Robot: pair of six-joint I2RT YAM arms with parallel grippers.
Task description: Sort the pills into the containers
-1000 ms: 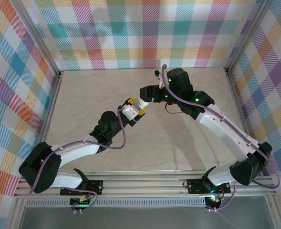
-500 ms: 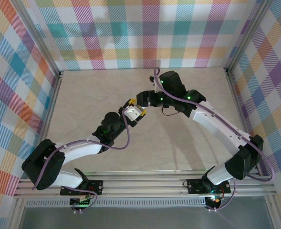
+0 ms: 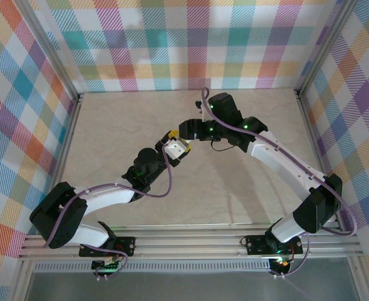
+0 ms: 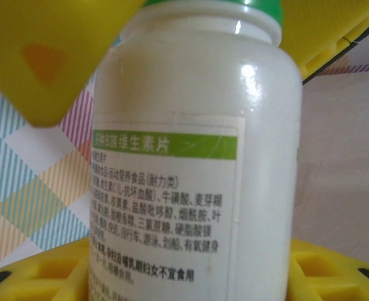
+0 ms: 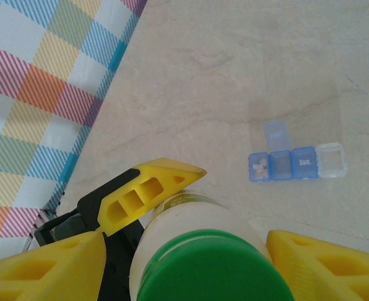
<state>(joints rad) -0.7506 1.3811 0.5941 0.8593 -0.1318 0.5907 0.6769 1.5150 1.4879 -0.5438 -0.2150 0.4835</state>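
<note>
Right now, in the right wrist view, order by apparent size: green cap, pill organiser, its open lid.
1. green cap, though nearness to the camera inflates it
2. pill organiser
3. open lid

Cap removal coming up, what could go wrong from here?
1. The right gripper straddles the green cap, but it is unclear whether it grips, so a twist may slip.
2. The left gripper holds the glossy white plastic pill bottle by its smooth body, so the bottle might spin or tilt.
3. The blue translucent pill organiser lies away from the bottle with one lid open, so pills could miss it.
</note>
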